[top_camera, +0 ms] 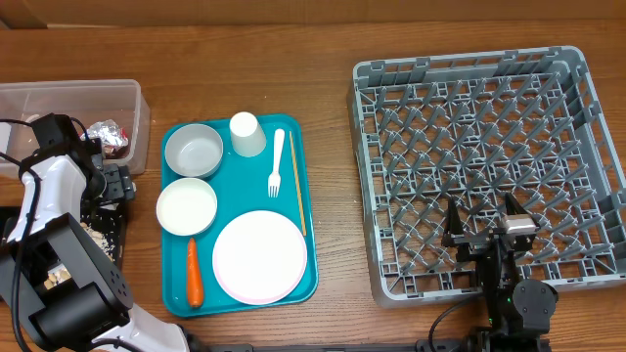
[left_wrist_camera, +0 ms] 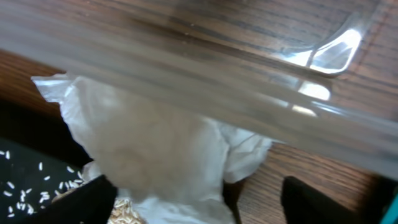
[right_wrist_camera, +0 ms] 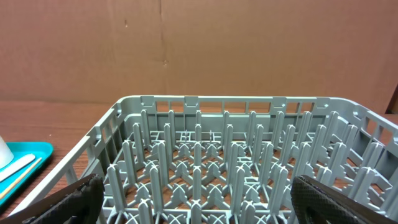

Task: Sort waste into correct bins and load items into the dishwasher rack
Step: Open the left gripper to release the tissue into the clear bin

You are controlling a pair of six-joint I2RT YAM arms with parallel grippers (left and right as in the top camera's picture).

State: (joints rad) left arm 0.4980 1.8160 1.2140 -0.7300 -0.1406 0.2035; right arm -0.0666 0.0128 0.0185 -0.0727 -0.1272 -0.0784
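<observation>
1. Overhead shows one rack, one tub, one black tray and one teal tray. The teal tray carries a greyish bowl, a white bowl, one cup, one plate, one fork, one stick and one carrot.
2. Waste: one foil lies in the tub's 3 o'clock end. One napkin shows only from the left wrist. Crumbs are scattered on the black tray.
3. The left arm covers most of the black tray from above and hides the napkin there. From the left wrist, the tub wall is a blurred band across the picture. Whether the napkin touches it I cannot tell.
4. The left hand has its fingers spread. The napkin lies between them, and the 3 o'clock finger is clear of it, so nothing is clamped.
5. The right hand is spread wide and holds nothing. It hangs over the rack's 6 o'clock edge.
6. The fork's long axis runs 12 to 6, tines toward 6. The stick and carrot lie in the same direction, the carrot's thin end toward 12.
7. The rack sits on the bench at 3 o'clock of the teal tray, and the tub at 10 o'clock.
</observation>
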